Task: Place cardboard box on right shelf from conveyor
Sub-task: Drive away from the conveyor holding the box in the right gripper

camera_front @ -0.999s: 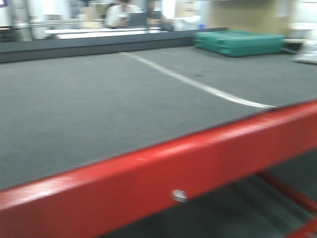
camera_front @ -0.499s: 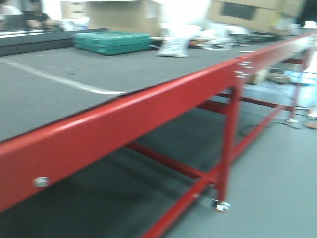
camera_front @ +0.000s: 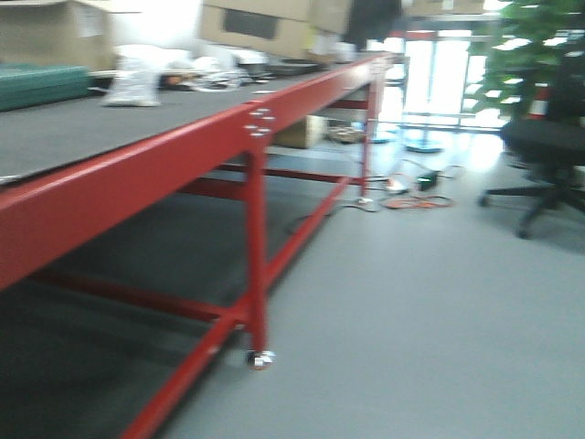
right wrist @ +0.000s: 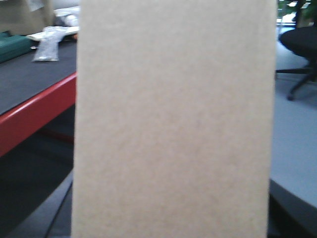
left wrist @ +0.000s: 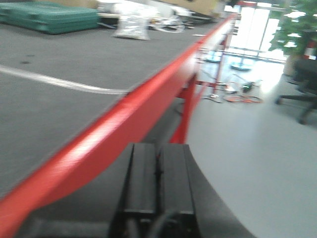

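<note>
The tan cardboard box (right wrist: 173, 119) fills most of the right wrist view, upright and close to the camera. It hangs off the belt, over the floor beside the conveyor. My right gripper is shut on it, and the box hides the fingers. The conveyor's dark grey belt (camera_front: 91, 128) and its red frame edge (camera_front: 137, 174) run along the left of the front view. My left gripper (left wrist: 158, 148) is low beside the red frame (left wrist: 124, 119), its fingers pressed together with nothing between them. The right shelf is out of view.
On the belt lie green crates (camera_front: 41, 84) and a white bag (camera_front: 132, 87), with brown cartons (camera_front: 265, 23) behind. A red conveyor leg with a caster (camera_front: 258, 274) stands on the grey floor. To the right are a black office chair (camera_front: 544, 146), floor cables (camera_front: 411, 187) and a plant (camera_front: 530, 46).
The front view has swung right along the conveyor. The belt and green crates have slid to the left edge, and the floor, chair and bright doorway have come into view.
</note>
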Motion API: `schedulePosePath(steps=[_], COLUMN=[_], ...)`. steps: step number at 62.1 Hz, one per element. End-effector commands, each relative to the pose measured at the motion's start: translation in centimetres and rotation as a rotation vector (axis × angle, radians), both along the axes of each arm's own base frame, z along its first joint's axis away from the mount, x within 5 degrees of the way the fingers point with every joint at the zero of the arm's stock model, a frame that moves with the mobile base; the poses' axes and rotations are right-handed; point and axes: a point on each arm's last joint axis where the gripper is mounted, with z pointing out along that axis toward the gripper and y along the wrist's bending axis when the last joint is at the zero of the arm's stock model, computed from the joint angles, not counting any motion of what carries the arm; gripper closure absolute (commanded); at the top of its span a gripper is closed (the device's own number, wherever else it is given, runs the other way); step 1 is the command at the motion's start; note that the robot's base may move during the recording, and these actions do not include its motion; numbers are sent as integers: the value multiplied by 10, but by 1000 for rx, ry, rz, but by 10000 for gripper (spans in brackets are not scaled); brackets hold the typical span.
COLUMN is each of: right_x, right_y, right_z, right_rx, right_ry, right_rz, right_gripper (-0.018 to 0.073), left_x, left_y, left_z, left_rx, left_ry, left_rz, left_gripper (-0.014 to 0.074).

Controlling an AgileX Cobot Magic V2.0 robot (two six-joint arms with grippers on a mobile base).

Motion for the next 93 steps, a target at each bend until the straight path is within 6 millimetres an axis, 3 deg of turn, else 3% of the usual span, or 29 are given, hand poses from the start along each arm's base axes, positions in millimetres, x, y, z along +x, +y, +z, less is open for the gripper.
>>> schedulePosePath(steps=[1, 93], right_x=[0, 0], right_y=[0, 0], right_z=[16, 16], right_rx=[-1, -2], right_ry=[-112, -111], right_rz=[7, 7], right_gripper=[335, 335], left_x=[-1, -1], left_y=[0, 0], left_z=[9, 9], left_rx=[-18, -18], left_ry=[-95, -95], left_rz=[0, 0], left_gripper=[715, 715])
